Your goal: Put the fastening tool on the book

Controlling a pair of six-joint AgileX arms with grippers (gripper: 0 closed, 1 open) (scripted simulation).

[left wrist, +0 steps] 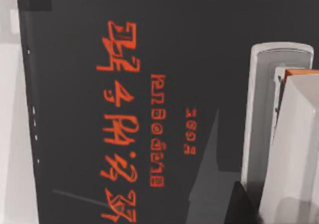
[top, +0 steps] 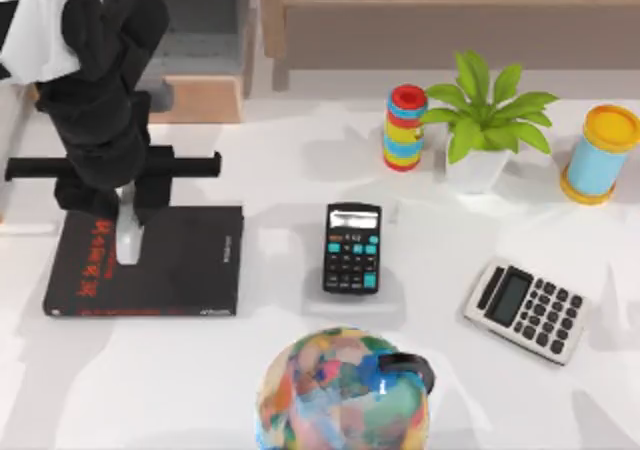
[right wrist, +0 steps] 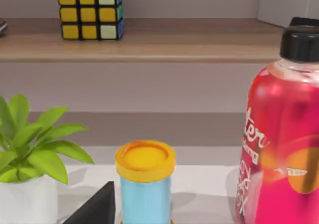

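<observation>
Your left gripper [top: 128, 232] hovers over the flat black book with red characters [top: 190, 260] at the white table's [top: 250, 370] left side, clamped on the slim light-grey fastening tool [top: 128, 240], which is above the cover. A wooden shelf [right wrist: 149, 45] stands behind.

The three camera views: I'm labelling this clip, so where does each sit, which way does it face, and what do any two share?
Top view: above the table, looking down; the left arm reaches over the black book, its left gripper at the stapler.
Left wrist view: close above the book's red-lettered cover; stapler beside a gripper finger.
Right wrist view: low, facing level toward a shelf with a puzzle cube; a dark gripper tip pokes in.
Shared: top and right wrist views both show the plant and yellow-lidded blue canister.
</observation>
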